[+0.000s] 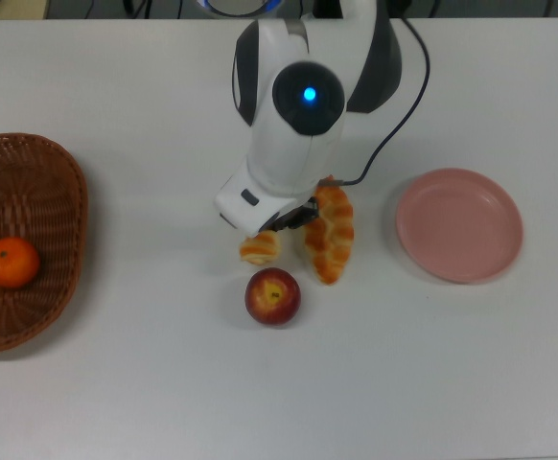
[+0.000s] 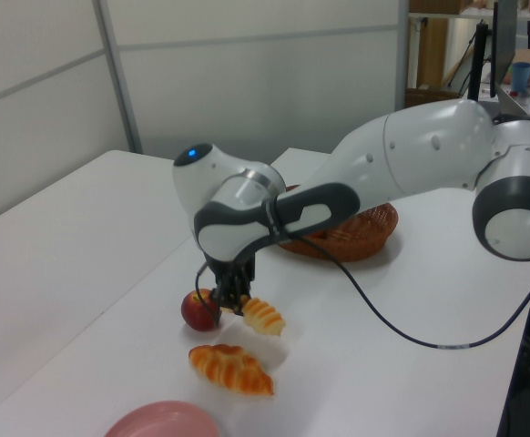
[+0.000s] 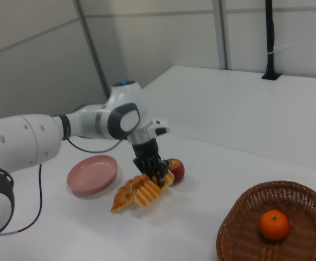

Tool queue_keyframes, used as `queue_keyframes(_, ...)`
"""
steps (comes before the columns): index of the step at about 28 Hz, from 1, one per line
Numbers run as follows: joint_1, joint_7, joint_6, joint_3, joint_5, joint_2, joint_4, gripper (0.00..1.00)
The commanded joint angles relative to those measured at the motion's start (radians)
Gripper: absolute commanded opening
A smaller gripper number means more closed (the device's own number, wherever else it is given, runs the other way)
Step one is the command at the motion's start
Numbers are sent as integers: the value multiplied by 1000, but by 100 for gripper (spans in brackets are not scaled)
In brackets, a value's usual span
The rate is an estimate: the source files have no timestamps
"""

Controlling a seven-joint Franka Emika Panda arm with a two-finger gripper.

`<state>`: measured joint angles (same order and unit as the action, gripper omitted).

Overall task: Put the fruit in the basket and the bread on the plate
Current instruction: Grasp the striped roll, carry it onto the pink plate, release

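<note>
One big white table (image 1: 116, 383) fills most of the room I can see, and its top is smooth and plain. Behind it are pale grey wall panels (image 2: 247, 55) with thin lines running across them. In the left view a shelf (image 2: 438, 45) stands far back by the wall. In the right view a black pole (image 3: 270, 38) stands at the far edge of the table. The white robot arm (image 2: 411, 164) reaches over the middle of the table, with a black cable (image 1: 404, 105) hanging from it. Its gripper (image 2: 231, 300) is squeezed around the middle of the pale ridged roll (image 2: 263, 316). The roll is tilted and is up off the table, with its shadow below it. The darker braided pastry (image 1: 329, 233) lies flat on the table just beside the roll, on the top view's right. The red apple (image 1: 273, 296) sits on the table close to both breads, nearer the bottom of the top view. The pink plate (image 1: 459, 224) rests on the table on the top view's right, apart from the pastry, with nothing on it. The brown woven basket (image 1: 39, 192) sits well apart at the top view's left edge. The orange mandarin (image 1: 11, 263) lies inside the basket. In the right view the basket is at the bottom right corner and the plate shows below the arm.
</note>
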<state>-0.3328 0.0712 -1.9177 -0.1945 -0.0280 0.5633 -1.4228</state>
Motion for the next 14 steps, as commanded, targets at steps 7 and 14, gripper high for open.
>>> queue_keyframes(7, -11, 147, -1, 225, -4, -51, 18, 0)
queue_keyframes(14, -87, 257, -119, 297, -41, -28, 35, 0)
